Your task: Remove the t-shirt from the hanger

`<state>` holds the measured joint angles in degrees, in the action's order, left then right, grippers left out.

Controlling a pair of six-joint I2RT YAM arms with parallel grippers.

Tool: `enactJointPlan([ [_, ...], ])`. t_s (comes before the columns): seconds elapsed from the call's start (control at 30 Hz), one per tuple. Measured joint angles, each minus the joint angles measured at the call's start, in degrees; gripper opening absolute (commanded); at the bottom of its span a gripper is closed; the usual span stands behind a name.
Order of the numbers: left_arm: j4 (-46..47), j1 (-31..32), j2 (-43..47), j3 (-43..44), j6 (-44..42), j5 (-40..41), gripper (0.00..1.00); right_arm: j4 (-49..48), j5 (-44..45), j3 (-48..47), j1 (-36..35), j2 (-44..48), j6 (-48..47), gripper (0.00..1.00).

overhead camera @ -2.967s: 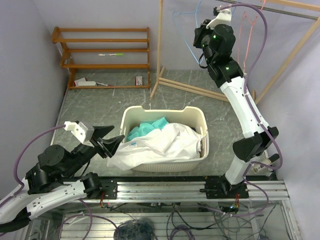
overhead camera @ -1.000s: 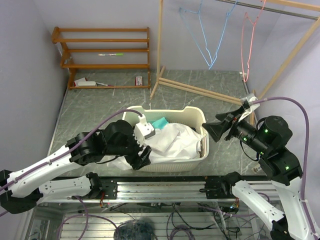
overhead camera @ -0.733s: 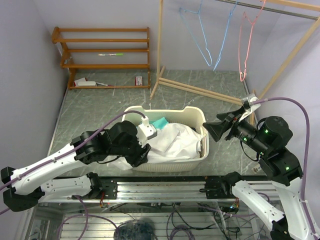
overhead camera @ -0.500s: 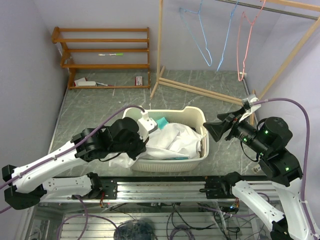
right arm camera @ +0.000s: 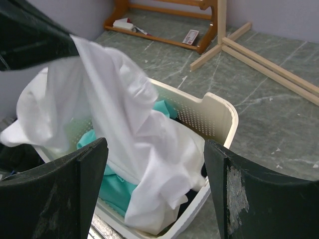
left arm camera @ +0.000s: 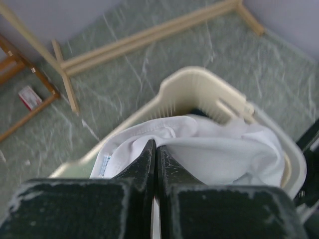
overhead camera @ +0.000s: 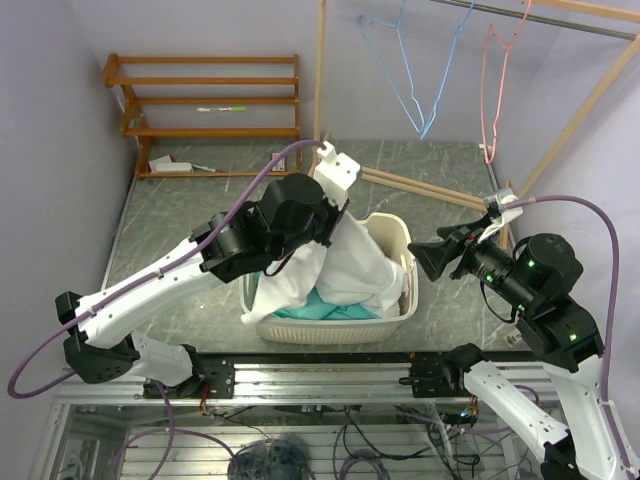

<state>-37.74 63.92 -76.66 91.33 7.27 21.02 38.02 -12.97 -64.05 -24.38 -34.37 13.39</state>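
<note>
The left gripper (left arm camera: pixel 155 148) pinches the white t-shirt (overhead camera: pixel 352 262) and holds it up over the basket (overhead camera: pixel 396 231). The right gripper (right arm camera: pixel 154 149) hovers wide open on the right. I think it must stay still while the left one lets the cloth go.

t-shirt (overhead camera: pixel 350 265) hangs pinched in left gripper (overhead camera: pixel 320 226) over basket (overhead camera: pixel 332 329), hem inside; right gripper (overhead camera: pixel 424 259) spread wide, just right of basket.
</note>
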Motion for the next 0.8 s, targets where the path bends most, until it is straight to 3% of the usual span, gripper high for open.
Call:
enactJointPlan([
  [0.27,13.57,0.0,0.52,-0.26,-2.32,3.89,0.07,0.02,0.63,0.0,0.0,0.0,0.0,0.78],
  [0.4,16.2,0.0,4.87,-10.54,0.24,7.37,0.07,0.0,0.79,0.0,0.0,0.02,0.0,0.78],
  [0.53,15.5,0.0,8.04,-26.4,7.15,9.99,0.08,-0.04,0.81,0.22,0.0,0.22,0.04,0.78],
  [0.6,14.67,0.0,7.67,-32.52,10.49,10.05,0.17,-0.13,0.76,0.5,0.0,0.22,0.07,0.78],
  [0.7,12.92,0.0,5.62,-37.68,14.32,9.66,0.45,-0.07,0.79,0.66,0.0,-0.13,0.09,0.78],
  [0.8,11.72,0.0,3.63,-37.57,16.83,9.38,0.57,-0.11,0.81,0.66,0.0,-0.63,0.11,0.78],
])
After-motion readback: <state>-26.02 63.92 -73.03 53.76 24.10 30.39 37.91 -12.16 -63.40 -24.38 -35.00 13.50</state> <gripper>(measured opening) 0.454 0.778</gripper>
